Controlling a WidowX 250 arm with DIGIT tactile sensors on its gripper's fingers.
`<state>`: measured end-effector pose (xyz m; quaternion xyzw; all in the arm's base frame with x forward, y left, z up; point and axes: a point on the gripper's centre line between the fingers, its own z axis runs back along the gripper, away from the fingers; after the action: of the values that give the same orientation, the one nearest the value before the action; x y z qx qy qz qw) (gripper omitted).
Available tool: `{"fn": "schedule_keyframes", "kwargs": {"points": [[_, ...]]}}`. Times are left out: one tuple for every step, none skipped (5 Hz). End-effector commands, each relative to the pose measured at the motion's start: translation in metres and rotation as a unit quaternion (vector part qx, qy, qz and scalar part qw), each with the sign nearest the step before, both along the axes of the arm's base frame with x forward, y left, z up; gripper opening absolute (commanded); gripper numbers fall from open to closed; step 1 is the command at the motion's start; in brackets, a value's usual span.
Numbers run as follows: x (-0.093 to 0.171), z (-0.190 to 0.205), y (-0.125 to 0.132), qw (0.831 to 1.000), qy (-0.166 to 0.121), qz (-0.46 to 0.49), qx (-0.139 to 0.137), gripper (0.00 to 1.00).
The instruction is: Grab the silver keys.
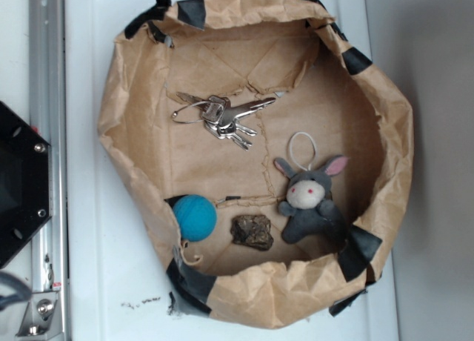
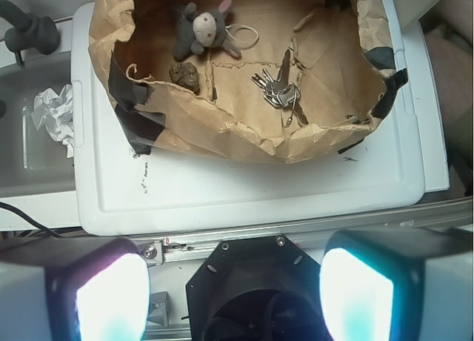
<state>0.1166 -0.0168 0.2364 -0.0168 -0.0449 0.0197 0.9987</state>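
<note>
I have the claw (image 2: pixel 235 293) parked well back from the work, its two pads (image 2: pixel 111 296) spread wide apart at the bottom of the wrist view with nothing between them. The exterior view does not show the claw at all, only the black base of the arm at the left edge.

The silver keys (image 1: pixel 224 118) lie flat on the floor of the brown paper nest (image 1: pixel 118 148), which sits on the white bench (image 1: pixel 96 282). Taking the plush bunny (image 1: pixel 309 200) as my landmark: in the exterior view the bunch lies up and to the left of it, clearly apart, not touching it. Its long axis runs roughly left to right there, wire ring toward the left, long clip pointing right, the key blades fanned downward.

From the wrist camera the keys (image 2: pixel 279 89) sit ahead of the claw and a little to the right of its centre line, beyond the nest's near wall. I judge the coming move as forward, over that rim, then down.

Count: one key bunch, one bunny, one blue ball (image 1: pixel 195 217), one dark lumpy rock (image 1: pixel 252 231). Outside the nest, one crumpled white paper wad (image 2: pixel 53 117).
</note>
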Motion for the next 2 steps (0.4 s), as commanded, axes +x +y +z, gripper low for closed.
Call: {"fn": "schedule_keyframes", "kwargs": {"points": [[0.000,0.000,0.000,1.000,0.000,0.000,0.000,1.00],[0.050,-0.014,-0.011,1.000,-0.007,0.023,0.016,1.00]]}}
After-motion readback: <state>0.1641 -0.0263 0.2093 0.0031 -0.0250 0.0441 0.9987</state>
